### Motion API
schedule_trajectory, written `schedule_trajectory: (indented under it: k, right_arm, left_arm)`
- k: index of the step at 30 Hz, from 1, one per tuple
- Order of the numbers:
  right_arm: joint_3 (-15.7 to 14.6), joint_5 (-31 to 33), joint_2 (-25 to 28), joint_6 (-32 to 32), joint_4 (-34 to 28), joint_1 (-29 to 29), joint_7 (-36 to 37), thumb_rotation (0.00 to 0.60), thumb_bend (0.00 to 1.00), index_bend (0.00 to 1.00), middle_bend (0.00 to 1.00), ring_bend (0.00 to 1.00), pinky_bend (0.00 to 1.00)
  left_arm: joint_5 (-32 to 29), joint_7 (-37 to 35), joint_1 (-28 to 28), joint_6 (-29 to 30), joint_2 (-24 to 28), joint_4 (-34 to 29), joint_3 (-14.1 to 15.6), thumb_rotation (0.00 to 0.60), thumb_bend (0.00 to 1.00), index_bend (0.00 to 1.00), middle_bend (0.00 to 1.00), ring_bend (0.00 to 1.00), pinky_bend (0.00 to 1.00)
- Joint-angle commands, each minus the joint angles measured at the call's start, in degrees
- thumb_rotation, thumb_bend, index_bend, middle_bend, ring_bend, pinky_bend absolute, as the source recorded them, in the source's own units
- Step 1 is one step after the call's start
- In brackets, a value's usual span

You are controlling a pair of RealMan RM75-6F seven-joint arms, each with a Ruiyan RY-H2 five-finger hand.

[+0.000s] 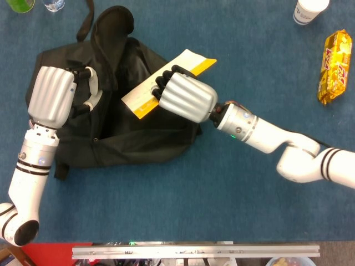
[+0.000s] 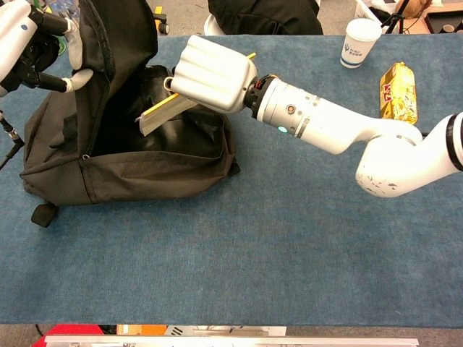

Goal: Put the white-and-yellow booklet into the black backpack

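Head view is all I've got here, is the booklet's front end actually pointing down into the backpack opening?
Observer: Yes. In the chest view the booklet tilts downward from the right hand, its lower end at the dark opening of the backpack, above the front wall.
Operator: Is the flap out of the way?
Observer: The chest view shows the flap standing upright, with the left hand gripping at its edge.
Operator: Anything on the table near my right arm?
Observer: A paper cup and a yellow snack packet lie beyond the forearm, apart from it.
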Motion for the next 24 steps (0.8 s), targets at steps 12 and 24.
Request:
schedule_trajectory:
  k: [12,24]
  right_arm:
    - [-0.26,0.70,-10.44,2.18,11.93,4.60,0.02,0.600,0.44,0.89,0.71,0.69,0.82]
    - [0.35,1.99,-16.86,3.06,20.30,8.68,3.07,0.600,0.44,0.89,0.71,0.69,0.82]
  left_arm:
    - [0.48,0.31,0.47,0.42,0.92,-1.19,0.31,0.600,0.41,0.71,0.81,0.87,1.00]
    - [0.80,1.09,0.42,0.32,1.15,-2.22,0.42,0.600,0.41,0.71,0.81,0.87,1.00]
